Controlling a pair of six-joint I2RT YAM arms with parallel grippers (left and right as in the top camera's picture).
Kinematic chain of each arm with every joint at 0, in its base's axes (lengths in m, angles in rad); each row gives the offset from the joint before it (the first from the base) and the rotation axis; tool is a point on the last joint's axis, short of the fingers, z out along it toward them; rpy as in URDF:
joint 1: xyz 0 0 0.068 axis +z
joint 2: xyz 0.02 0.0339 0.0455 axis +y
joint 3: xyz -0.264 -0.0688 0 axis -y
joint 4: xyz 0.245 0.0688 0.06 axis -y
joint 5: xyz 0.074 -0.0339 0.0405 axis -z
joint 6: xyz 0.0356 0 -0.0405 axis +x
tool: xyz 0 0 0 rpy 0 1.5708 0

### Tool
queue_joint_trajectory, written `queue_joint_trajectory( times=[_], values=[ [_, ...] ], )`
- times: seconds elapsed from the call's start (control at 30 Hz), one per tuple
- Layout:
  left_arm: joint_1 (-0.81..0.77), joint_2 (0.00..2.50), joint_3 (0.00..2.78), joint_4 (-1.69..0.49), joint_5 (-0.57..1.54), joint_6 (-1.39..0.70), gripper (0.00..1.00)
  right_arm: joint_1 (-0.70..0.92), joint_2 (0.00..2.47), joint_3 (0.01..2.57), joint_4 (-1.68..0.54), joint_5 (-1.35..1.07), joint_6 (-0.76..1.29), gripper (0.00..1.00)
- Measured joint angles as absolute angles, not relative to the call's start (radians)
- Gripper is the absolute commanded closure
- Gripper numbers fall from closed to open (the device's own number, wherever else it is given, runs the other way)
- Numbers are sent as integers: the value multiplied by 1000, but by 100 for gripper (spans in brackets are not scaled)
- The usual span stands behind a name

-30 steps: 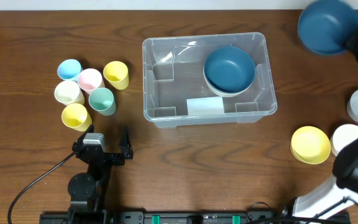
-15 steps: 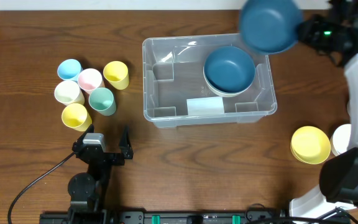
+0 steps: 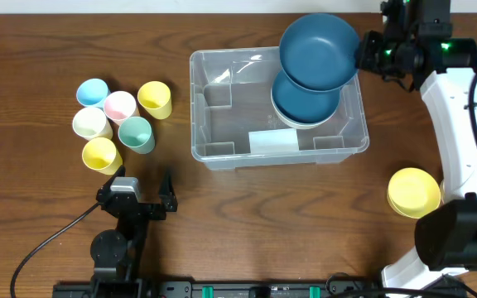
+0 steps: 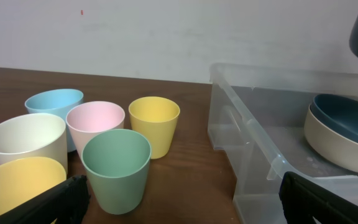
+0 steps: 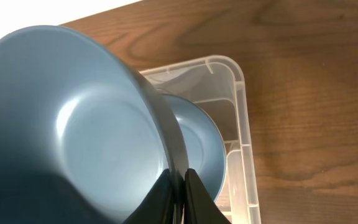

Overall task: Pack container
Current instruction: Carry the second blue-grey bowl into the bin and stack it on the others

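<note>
The clear plastic container stands mid-table and holds a dark blue bowl stacked in a pale bowl at its right end. It also shows in the left wrist view and the right wrist view. My right gripper is shut on the rim of a second dark blue bowl and holds it above the container's far right corner; the pinch shows in the right wrist view. My left gripper is open and empty near the front edge, below the cups.
Several cups stand left of the container: light blue, pink, yellow, white, green and another yellow. A yellow bowl sits at the right, beside the right arm.
My right gripper has carried the blue bowl leftward from the far right corner of the table to above the container. The left arm has not moved.
</note>
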State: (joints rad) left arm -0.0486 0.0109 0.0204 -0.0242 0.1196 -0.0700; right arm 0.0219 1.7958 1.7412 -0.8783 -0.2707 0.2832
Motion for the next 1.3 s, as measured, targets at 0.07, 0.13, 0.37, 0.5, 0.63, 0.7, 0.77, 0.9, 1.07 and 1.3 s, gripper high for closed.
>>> queue_joint_trajectory(
  times=[0.07, 0.13, 0.37, 0.5, 0.63, 0.7, 0.77, 0.9, 1.07, 1.3],
  values=[
    [-49, 11, 20, -24, 120, -70, 2, 25, 1806, 1721, -871, -265, 281, 93],
    [-49, 11, 20, -24, 119, -70, 2, 28, 1816, 1694, -858, -259, 280, 93],
    [-49, 11, 20, -24, 120, -70, 2, 46, 1839, 1598, -789, -253, 280, 76],
    [-49, 11, 20, -24, 120, -70, 2, 47, 1839, 1581, -768, -253, 278, 57],
    [-49, 11, 20, -24, 120, -70, 2, 47, 1839, 1579, -749, -253, 274, 55],
    [-49, 11, 20, -24, 120, -70, 2, 47, 1839, 1579, -736, -256, 269, 56],
    [-49, 11, 20, -24, 120, -70, 2, 47, 1839, 1579, -733, -262, 260, 59],
    [-49, 11, 20, -24, 120, -70, 2, 47, 1839, 1579, -736, -268, 249, 65],
    [-49, 11, 20, -24, 120, -70, 2, 47, 1839, 1575, -752, -270, 244, 65],
    [-49, 11, 20, -24, 120, -70, 2, 47, 1839, 1553, -752, -270, 243, 70]
  ],
)
